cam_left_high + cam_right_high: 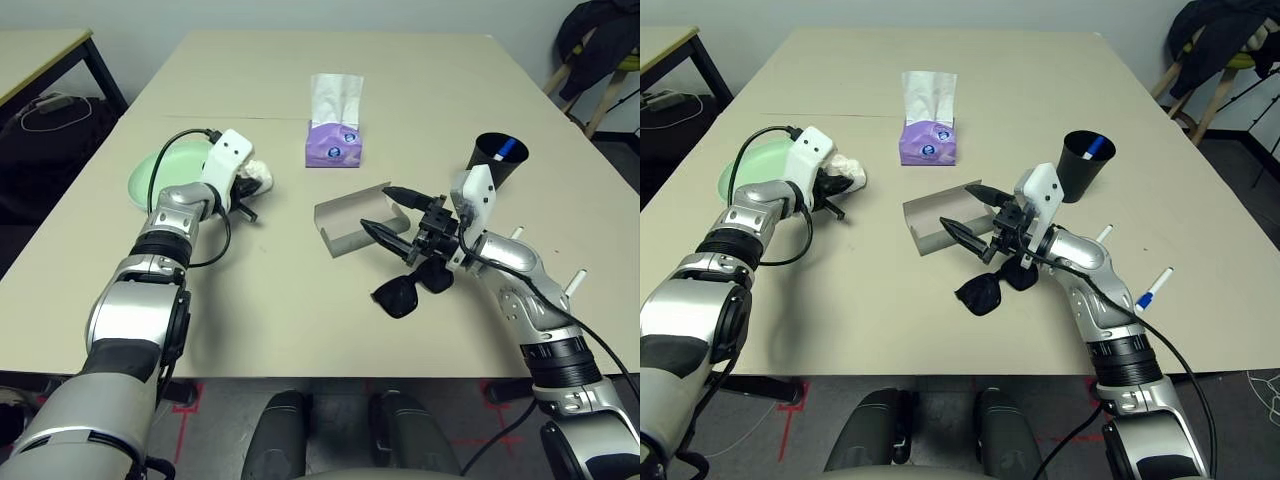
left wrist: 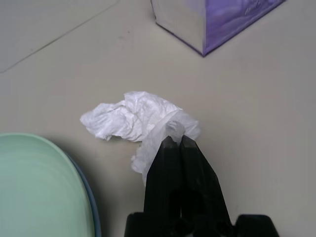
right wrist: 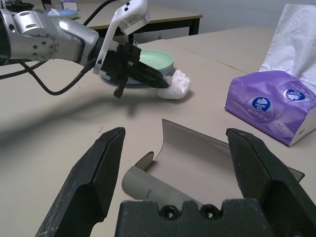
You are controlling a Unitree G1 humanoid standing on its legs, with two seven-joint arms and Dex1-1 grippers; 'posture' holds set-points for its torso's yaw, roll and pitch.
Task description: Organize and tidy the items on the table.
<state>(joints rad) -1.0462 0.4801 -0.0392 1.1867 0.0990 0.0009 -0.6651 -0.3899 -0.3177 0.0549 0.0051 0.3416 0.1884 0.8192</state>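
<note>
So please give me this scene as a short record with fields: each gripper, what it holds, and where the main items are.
left gripper: fingers shut on crumpled white tissue, beside pale green round plate
right gripper: fingers open, holding nothing, above open grey oblong glasses case
black sunglasses: on beige table, below right gripper
black cup: upright, a marker inside
purple tissue box: table centre

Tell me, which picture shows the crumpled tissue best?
The left wrist view: the crumpled tissue sits close up, pinched by the left gripper beside the green plate. Both eye views show it small, partly behind that gripper. The right wrist view shows it far off, beyond the grey case.
</note>
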